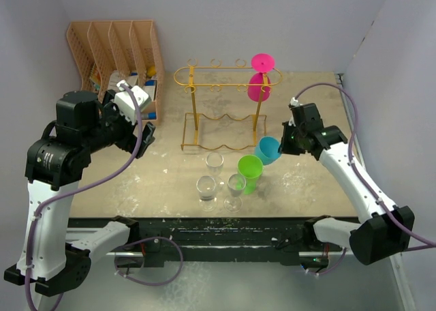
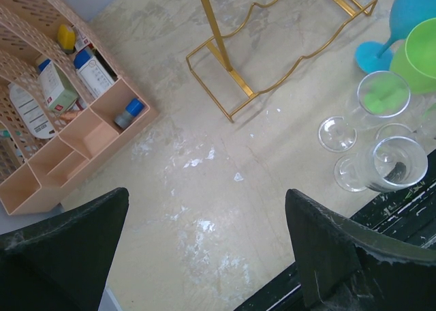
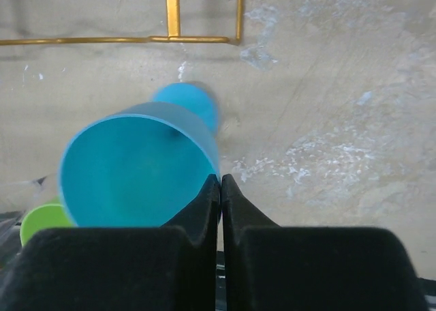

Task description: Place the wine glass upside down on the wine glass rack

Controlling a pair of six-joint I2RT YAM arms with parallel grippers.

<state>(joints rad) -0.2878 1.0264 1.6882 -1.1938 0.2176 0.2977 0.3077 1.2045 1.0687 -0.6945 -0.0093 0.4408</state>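
The golden wire wine glass rack (image 1: 218,86) stands at the back middle of the table, and a pink wine glass (image 1: 261,79) hangs upside down at its right end. My right gripper (image 1: 286,140) is shut on the rim of a blue wine glass (image 1: 268,149), which is tilted just right of the rack base. In the right wrist view the gripper (image 3: 220,178) pinches the blue glass's (image 3: 136,164) wall, one finger inside and one outside. My left gripper (image 1: 139,130) is open and empty above the left of the table (image 2: 206,195).
A green wine glass (image 1: 249,171) and three clear wine glasses (image 1: 214,164) (image 1: 206,191) (image 1: 235,188) stand near the front middle. A peach slotted organizer (image 1: 116,52) with small items sits at the back left. The rack's wavy base (image 2: 272,58) shows in the left wrist view.
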